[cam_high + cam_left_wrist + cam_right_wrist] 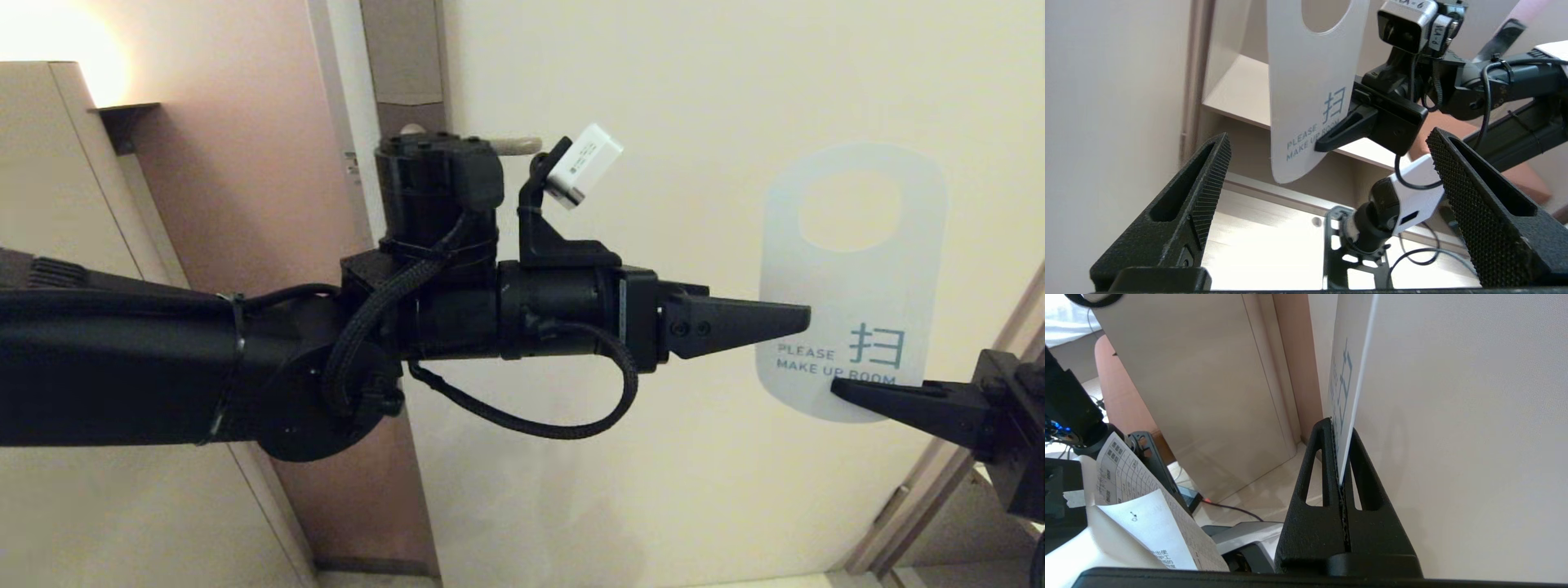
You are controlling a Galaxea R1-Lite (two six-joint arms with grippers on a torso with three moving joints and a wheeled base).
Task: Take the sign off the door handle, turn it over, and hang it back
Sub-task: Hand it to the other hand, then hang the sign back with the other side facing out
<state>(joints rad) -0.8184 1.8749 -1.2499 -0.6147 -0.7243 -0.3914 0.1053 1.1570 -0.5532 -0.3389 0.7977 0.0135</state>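
The right hand [841, 392] is clenched on the lower edge of the sign [849, 278], holding it upright off the door handle [516, 146], white "MAKE UP ROOM" face toward the head camera. The left hand [804, 314] is released, its tip just beside the sign's left edge. The left arm hides most of the handle; only its rounded tip shows.

the sign [849, 327] reads "please make up room" in teal capitals on its white face, with a large teal chinese character at about 2 o'clock from those words. the printed sheet [1147, 506] carries small chinese characters and a grid, too small to read.
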